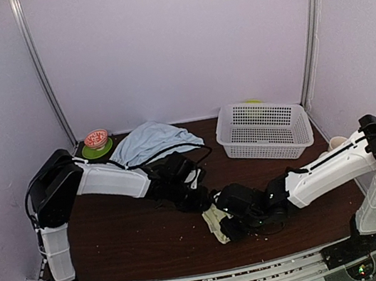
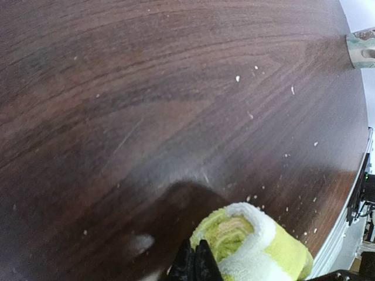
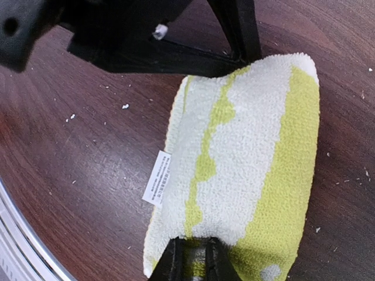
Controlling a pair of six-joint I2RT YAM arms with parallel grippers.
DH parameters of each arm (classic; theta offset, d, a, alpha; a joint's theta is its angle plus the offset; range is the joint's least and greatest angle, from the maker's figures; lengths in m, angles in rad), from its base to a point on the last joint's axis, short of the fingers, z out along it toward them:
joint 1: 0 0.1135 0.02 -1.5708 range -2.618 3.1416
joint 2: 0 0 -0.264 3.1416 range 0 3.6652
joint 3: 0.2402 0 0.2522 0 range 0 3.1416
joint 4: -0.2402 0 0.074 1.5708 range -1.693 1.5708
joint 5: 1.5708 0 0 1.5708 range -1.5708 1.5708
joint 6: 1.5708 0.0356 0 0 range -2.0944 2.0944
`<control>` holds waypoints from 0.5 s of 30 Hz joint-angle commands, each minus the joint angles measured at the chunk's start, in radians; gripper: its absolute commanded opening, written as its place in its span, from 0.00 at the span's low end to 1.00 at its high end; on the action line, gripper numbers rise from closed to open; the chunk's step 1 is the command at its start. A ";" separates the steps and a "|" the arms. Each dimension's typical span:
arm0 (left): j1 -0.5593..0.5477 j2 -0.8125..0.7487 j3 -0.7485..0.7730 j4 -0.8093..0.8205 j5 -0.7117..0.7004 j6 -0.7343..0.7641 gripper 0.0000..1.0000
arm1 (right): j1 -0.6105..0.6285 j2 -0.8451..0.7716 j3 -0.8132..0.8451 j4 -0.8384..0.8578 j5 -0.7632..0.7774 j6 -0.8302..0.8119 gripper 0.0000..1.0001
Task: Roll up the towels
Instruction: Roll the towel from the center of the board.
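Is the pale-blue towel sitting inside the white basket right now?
No, the pale-blue towel lies crumpled on the table at the back, left of the white basket and apart from it.

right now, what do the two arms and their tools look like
The left arm and right arm have white shells, black joints and loose black cables. The left tool and right tool are black, with two slim fingers.

— Your pose?
— My left arm (image 1: 111, 180) and right arm (image 1: 326, 169) stretch inward, wrists nearly meeting.
— And the pincers?
— My left pincer (image 2: 195, 264) is pressed together; my right pincer (image 3: 193, 257) nips the green towel (image 3: 252, 164) at its edge.
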 commanded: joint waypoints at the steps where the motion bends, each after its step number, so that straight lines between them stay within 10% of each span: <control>1: -0.006 -0.099 -0.024 -0.054 0.000 0.019 0.00 | 0.010 0.048 -0.012 -0.046 -0.008 0.024 0.15; 15: -0.016 -0.215 -0.020 -0.078 -0.006 0.045 0.02 | 0.010 0.034 -0.033 -0.030 0.009 0.030 0.15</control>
